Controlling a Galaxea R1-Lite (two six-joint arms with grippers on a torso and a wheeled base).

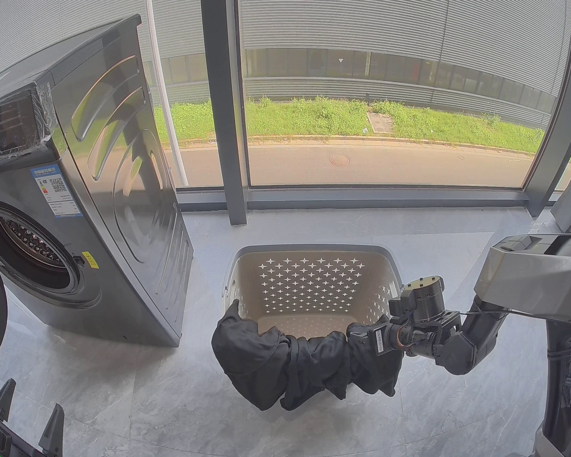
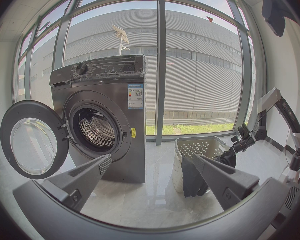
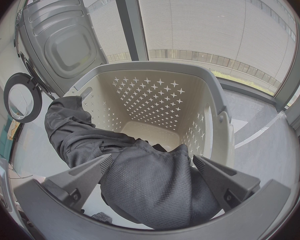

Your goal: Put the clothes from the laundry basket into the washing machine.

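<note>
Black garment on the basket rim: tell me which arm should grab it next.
Right. The right gripper is open around the black garment draped over the rim of the laundry basket; the left gripper sits open, off by the washing machine.

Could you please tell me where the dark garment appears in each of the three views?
Head view: dark garment draped over the laundry basket's near rim, low centre.
Left wrist view: garment hanging from the basket's rim.
Right wrist view: garment over that rim, inside the open right gripper.
Shared landmark: the basket.
</note>
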